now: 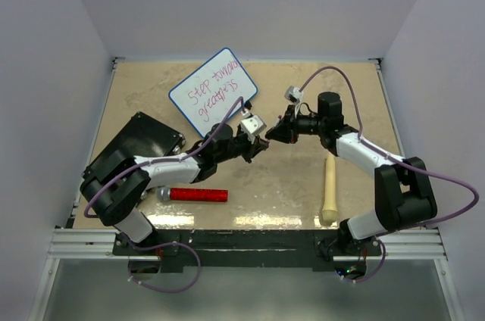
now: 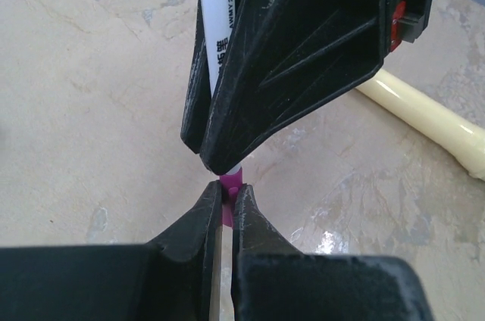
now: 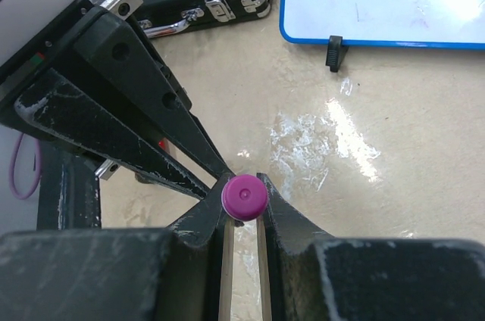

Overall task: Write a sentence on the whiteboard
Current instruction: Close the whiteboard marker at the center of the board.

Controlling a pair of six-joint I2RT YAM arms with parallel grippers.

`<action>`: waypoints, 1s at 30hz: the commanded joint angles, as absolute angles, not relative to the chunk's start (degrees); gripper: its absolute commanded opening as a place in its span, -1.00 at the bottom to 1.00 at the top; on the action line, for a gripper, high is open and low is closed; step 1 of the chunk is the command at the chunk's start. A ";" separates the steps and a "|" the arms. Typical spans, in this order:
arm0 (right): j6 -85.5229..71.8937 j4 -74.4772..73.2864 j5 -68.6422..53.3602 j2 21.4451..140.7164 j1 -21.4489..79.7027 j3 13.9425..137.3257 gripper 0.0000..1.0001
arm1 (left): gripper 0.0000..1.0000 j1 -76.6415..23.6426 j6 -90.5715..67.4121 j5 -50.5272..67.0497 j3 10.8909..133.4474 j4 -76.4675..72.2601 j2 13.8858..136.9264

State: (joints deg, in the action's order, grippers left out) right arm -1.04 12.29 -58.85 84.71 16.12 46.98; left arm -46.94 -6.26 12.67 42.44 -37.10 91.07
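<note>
Left gripper [image 2: 227, 201] is clenched on the purple end of the marker [image 2: 214, 26]. Right gripper [image 3: 242, 198] is clamped on its slim white printed barrel. They sit tip to tip, which looks like capping or a handover, so writing is likely done. Whiteboard [image 1: 180, 97], glossy and blue-rimmed, lies flat at 11 o'clock of the grippers, with the purple sentence [image 1: 216, 90] on it. Hard black latched case [image 1: 132, 147] at 9 o'clock.
</note>
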 commanded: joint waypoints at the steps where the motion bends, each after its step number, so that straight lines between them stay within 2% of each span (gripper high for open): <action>1: -0.26 2.47 -61.96 88.77 21.53 45.17 -1.00 | -1.00 -47.82 -0.27 17.31 55.28 -60.39 86.14; 7: 1.76 1.59 -60.65 90.35 23.11 45.61 -1.00 | -1.00 -43.16 0.44 23.02 54.93 -61.08 83.58; 13: 3.08 0.18 -59.94 93.34 25.14 46.76 -1.00 | -1.00 -42.72 1.21 26.45 64.40 -58.19 85.87; 18: 3.69 -1.48 -59.15 94.04 25.14 47.46 -1.00 | -1.00 -41.92 0.79 28.47 66.45 -58.01 86.57; 21: 6.92 -5.34 -59.32 93.78 25.05 49.56 -1.00 | -1.00 -41.92 0.44 28.56 63.29 -58.97 86.40; 25: 9.49 -7.82 -57.92 90.80 22.68 51.06 -0.98 | -1.00 -41.92 -4.56 30.23 51.19 -61.87 85.96; 26: 9.93 -8.08 -58.09 89.49 21.37 51.33 -0.73 | -1.00 -42.01 -6.83 31.37 49.06 -62.48 86.04; 30: 13.01 -11.16 -60.38 86.58 18.20 52.82 -0.20 | -1.00 -42.71 -13.61 32.61 39.13 -63.72 86.66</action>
State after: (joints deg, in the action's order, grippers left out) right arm 9.08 1.48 -57.89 87.68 19.25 53.67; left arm -40.93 -5.98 25.63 42.83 -35.51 91.05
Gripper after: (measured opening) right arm 0.309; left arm 0.063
